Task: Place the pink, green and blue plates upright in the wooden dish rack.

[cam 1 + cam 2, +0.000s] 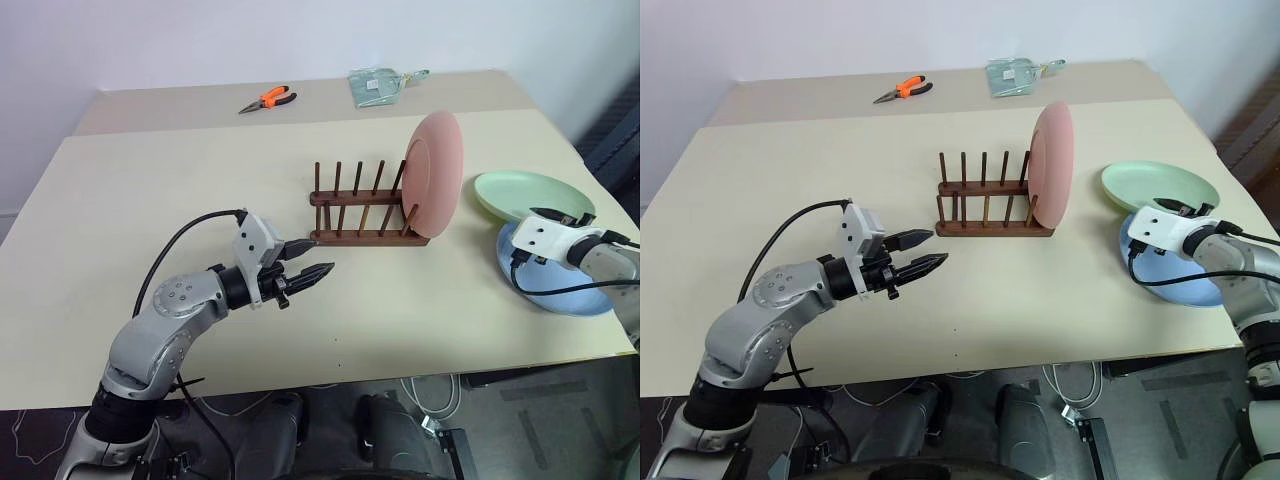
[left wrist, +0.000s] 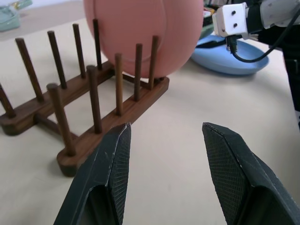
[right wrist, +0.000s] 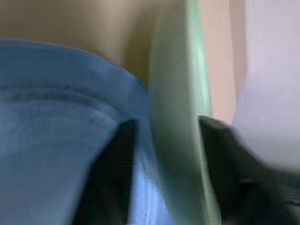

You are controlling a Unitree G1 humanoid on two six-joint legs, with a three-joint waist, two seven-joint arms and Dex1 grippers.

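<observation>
The pink plate point(image 1: 435, 175) stands upright in the right end slot of the wooden dish rack point(image 1: 345, 215). To its right the green plate point(image 1: 525, 190) lies flat, its near rim overlapping the blue plate point(image 1: 560, 295). My right gripper point(image 1: 572, 218) is at that near rim; in the right wrist view the green plate's edge point(image 3: 173, 117) runs between its two fingers, which are closing on it. My left gripper point(image 1: 318, 262) hovers open and empty just in front of the rack's left end, fingers pointing at the rack point(image 2: 93, 112).
Orange-handled pliers point(image 1: 267, 99) and a clear plastic bag point(image 1: 375, 85) lie on the far table. The blue plate sits close to the table's right front edge point(image 1: 600, 350). Bare tabletop stretches left of the rack.
</observation>
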